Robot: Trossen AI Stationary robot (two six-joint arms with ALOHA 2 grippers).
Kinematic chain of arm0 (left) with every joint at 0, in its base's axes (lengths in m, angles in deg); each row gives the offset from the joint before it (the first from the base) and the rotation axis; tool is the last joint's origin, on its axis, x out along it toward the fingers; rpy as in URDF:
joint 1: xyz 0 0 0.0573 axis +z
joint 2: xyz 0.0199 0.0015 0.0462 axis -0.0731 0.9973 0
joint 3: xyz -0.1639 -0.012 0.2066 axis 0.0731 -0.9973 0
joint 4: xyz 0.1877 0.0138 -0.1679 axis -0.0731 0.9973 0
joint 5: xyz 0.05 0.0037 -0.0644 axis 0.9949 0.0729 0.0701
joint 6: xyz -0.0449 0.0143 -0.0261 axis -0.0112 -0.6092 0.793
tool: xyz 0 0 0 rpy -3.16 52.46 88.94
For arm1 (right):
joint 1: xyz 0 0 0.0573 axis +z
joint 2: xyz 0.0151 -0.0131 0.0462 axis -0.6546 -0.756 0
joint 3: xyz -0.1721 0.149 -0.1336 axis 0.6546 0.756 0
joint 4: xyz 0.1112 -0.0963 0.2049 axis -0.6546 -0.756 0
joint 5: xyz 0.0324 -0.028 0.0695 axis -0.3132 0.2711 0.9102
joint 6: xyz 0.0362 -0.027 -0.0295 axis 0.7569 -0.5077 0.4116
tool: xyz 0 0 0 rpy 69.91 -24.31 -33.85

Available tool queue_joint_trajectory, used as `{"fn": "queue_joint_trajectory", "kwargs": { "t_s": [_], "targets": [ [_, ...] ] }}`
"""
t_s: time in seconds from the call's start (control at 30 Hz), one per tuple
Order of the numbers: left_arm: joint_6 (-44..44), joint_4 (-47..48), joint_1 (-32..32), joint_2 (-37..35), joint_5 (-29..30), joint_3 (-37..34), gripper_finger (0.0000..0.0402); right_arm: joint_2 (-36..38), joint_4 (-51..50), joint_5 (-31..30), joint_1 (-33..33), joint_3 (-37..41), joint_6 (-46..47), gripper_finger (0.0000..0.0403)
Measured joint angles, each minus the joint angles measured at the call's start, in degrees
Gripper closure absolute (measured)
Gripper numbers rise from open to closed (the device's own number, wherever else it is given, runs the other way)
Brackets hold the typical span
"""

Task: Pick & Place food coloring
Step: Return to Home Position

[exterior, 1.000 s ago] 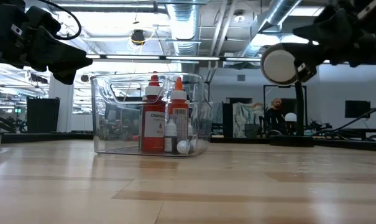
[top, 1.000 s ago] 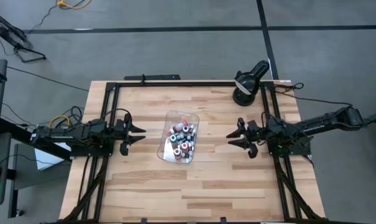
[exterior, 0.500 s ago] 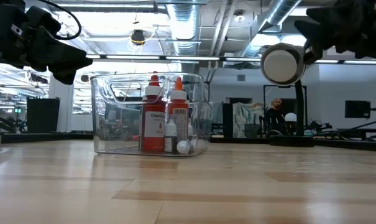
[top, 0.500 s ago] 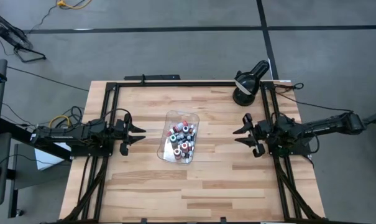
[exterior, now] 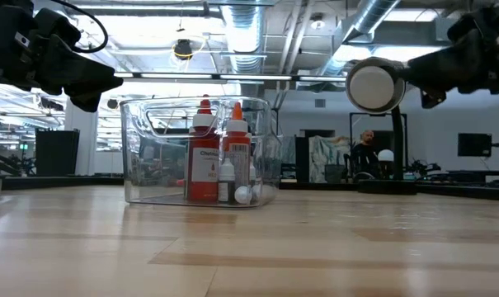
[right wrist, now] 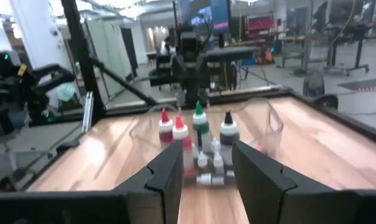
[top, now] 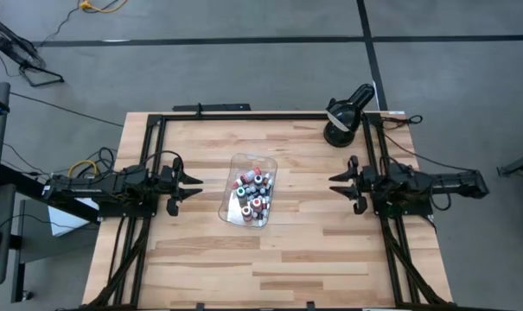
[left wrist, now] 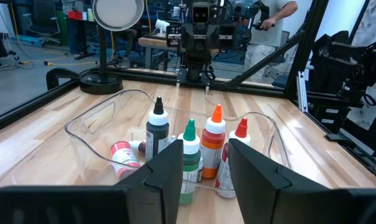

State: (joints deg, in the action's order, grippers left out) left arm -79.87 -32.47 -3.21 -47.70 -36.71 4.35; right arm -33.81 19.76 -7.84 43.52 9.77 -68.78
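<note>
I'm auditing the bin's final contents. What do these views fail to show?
- High view: the food coloring bottles crowd the clear bin, too small and overlapped to count.
- Low view: the two tall front bottles hide whatever stands behind them.
- Left wrist view: fingers of the left gripper cover the black-capped bottle's base.
- Any view: label text too small to read.

Table (top: 287, 250) is showing pale jointed wood — smooth, giving off a low satin sheen in the low view. Tray (exterior: 150, 157) is reading as clear hard plastic, glossy, catching ceiling lights on its walls. Bottles (left wrist: 214, 149) are looking like smooth plastic, with glossy caps. Frame (top: 244, 117) is appearing as black metal bar, matt. Left gripper (left wrist: 204, 162) is showing dark matt plastic on its fingers — no shine. Floor (top: 244, 69) is looking like smooth grey concrete.
</note>
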Motion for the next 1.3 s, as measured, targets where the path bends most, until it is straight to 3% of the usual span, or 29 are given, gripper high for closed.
{"fn": "queue_joint_trajectory", "kwargs": {
  "t_s": [0.07, 1.3],
  "targets": [
    [0.02, -0.01, 0.01, 0.00, 0.00, 0.00, 0.0284, 3.36, -2.84, 1.39, -0.04, -0.02, -0.07, 0.0274],
    [0.01, 0.00, 0.01, 0.01, 0.02, 0.00, 0.0284, 3.31, -3.17, 2.38, 3.13, -0.02, 1.99, 0.0274]
  ]
}}
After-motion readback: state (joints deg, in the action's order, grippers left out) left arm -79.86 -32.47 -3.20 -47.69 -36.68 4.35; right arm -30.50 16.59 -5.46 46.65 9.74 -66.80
